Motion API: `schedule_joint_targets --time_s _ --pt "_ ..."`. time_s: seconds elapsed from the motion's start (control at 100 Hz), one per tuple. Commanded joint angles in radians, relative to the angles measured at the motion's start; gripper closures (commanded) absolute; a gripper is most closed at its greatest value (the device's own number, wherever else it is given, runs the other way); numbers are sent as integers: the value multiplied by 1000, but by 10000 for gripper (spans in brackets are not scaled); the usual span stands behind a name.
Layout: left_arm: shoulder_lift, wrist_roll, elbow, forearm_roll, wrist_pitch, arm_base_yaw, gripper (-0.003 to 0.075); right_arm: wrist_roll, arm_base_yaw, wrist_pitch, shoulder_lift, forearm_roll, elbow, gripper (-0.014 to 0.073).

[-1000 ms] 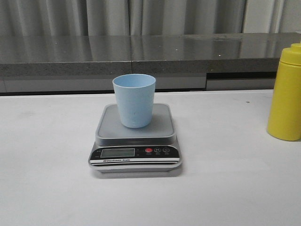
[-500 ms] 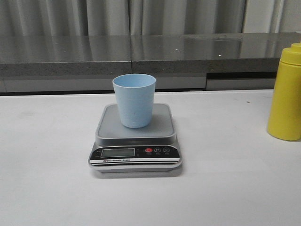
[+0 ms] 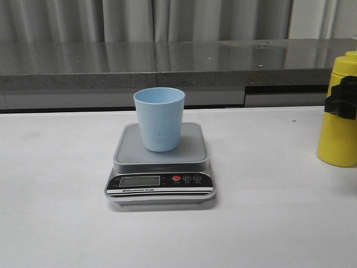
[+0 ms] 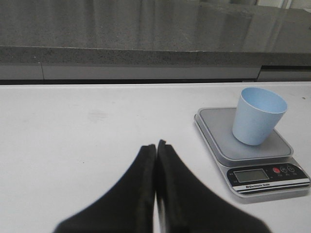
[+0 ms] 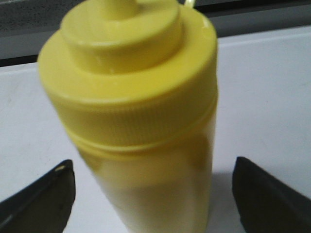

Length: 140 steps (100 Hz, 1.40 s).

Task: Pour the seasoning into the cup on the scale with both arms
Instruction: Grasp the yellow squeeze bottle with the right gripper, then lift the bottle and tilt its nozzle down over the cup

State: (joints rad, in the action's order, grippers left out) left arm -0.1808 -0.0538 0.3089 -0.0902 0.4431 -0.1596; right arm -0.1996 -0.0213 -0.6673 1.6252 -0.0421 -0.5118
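The light blue cup (image 3: 159,118) stands upright on the grey platform of the scale (image 3: 160,167) at the table's middle; both also show in the left wrist view, the cup (image 4: 257,115) on the scale (image 4: 252,153). The yellow seasoning bottle (image 3: 339,111) stands upright at the right edge of the front view. My right gripper (image 3: 341,105) is open around the bottle, a black finger showing against its upper body. In the right wrist view the bottle (image 5: 141,126) stands between the spread fingers (image 5: 41,199), not touched. My left gripper (image 4: 155,148) is shut and empty, left of the scale.
A dark grey counter ledge (image 3: 167,67) runs along the back of the white table (image 3: 56,223), with grey curtains behind it.
My right gripper has come into the front view at the right edge, beside the upper part of the yellow bottle. The cup, scale and bottle have not moved.
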Motion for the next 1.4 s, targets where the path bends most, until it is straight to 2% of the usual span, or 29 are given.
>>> schedule_joint_targets --time_s 0.0,0.29,0.36,0.53,0.65,0.83,0.97,1.09,1.23,1.39 --pt "-10 -10 27 -5 -83 1 741 1 3 -85 12 -3 -57 -53" --pt "-10 -10 27 -5 -83 1 741 1 3 -85 80 -3 -115 -38" --pt "-10 -10 27 -5 -83 1 741 1 3 -81 82 -3 -115 24" --pt "-10 -10 27 -5 -83 1 741 1 3 -81 82 -3 -115 249" --pt "-10 -10 27 -5 -83 1 741 1 3 -82 82 -3 -115 323" --pt "-10 -10 27 -5 -83 1 741 1 3 -82 81 -11 -115 339" --pt "-10 -10 27 -5 -83 1 741 1 0 -53 31 -93 -121 339" --pt "-10 -10 27 -5 -83 1 741 1 -17 111 -36 -137 -175 339" --pt "-10 -10 27 -5 -83 1 741 1 -57 439 -86 -205 -321 339" --pt "-10 -10 27 -5 -83 1 741 2 -150 809 -84 -314 -530 339"
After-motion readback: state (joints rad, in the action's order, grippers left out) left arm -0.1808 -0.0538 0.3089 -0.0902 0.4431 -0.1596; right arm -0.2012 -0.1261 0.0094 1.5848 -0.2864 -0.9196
